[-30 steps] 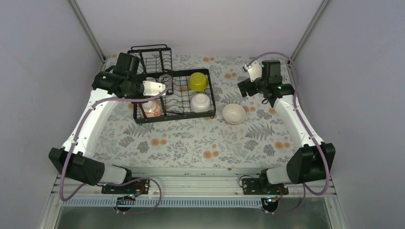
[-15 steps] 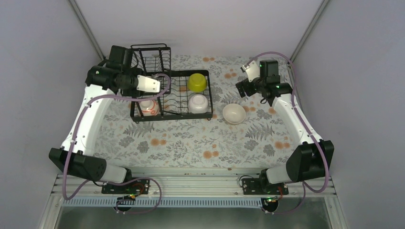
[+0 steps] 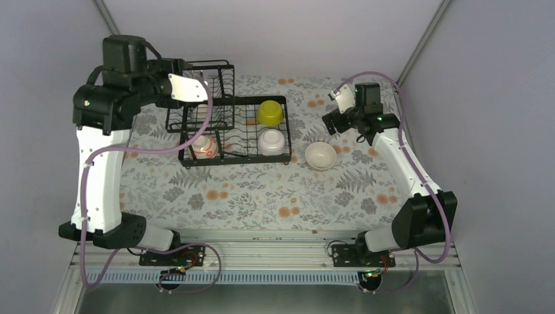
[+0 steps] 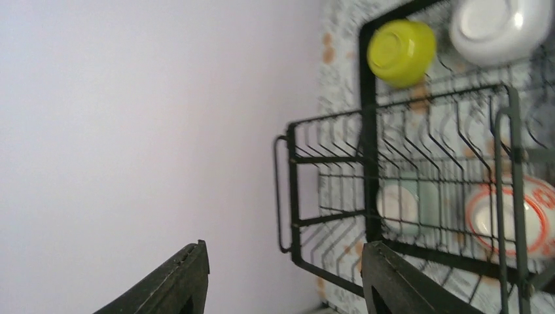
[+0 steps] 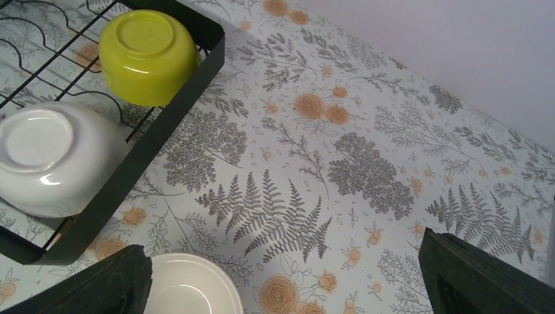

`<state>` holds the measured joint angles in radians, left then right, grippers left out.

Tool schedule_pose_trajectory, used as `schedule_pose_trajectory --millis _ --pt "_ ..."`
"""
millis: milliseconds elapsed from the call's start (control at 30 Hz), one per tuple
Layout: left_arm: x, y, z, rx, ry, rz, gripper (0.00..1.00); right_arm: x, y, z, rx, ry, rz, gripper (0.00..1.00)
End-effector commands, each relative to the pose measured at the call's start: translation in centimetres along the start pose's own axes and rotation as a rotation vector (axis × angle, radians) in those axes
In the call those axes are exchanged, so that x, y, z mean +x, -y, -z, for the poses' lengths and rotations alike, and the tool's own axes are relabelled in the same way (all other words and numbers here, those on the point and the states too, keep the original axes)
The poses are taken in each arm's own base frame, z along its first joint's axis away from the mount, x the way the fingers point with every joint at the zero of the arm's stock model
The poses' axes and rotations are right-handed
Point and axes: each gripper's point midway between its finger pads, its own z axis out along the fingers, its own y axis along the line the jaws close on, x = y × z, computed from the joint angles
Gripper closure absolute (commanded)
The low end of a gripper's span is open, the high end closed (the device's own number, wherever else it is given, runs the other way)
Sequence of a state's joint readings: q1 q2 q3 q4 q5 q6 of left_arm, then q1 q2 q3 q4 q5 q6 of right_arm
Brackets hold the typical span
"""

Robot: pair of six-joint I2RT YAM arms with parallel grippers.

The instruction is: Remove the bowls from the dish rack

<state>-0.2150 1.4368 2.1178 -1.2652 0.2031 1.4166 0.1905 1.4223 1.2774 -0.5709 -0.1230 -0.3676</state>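
L gripper [image 4: 285, 246] stood open, empty, upper left over dish rack [image 3: 239, 161]; R gripper [image 5: 285, 245] open too. Best bet seemed: lower L onto red-patterned bowl [image 3: 205, 145] rim, clear of wires.

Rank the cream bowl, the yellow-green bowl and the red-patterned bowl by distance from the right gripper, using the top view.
From the right gripper:
1. Cream bowl, on the table beside the dish rack.
2. Yellow-green bowl, rack's far right corner.
3. Red-patterned bowl, rack's near left.

A table under a grey-and-orange floral cloth [image 3: 262, 190] is shown. A black wire dish rack [image 3: 235, 161] is set at upper centre-left, a cream round ceramic bowl [image 3: 321, 156] just beside its right edge.
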Motion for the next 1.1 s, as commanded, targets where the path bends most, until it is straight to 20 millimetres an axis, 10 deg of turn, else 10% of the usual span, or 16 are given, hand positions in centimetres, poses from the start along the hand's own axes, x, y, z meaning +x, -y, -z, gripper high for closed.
schedule_pose_trajectory --millis 0,133,233,700,1067 --pt "-2.3 -3.3 2.2 -0.141 0.119 0.149 0.41 0.3 -2.2 -1.0 -0.079 -0.033 0.066 0.0" --pt "-2.1 -7.4 3.2 -0.392 0.186 0.375 0.19 -0.2 -5.1 -2.3 -0.143 -0.072 0.144 0.0" --pt "-1.3 -6.5 1.7 -0.429 0.225 0.511 0.08 0.0 -7.6 -4.0 -0.149 -0.13 0.229 0.0" --pt "-4.1 -3.9 -2.2 -0.251 0.499 0.806 0.09 -3.8 -14.0 -10.5 -0.302 -0.15 0.3 0.02" --pt "-5.1 -2.3 -4.1 -0.199 0.56 0.843 0.09 -6.2 -13.9 -16.9 -0.203 -0.144 0.287 0.02"
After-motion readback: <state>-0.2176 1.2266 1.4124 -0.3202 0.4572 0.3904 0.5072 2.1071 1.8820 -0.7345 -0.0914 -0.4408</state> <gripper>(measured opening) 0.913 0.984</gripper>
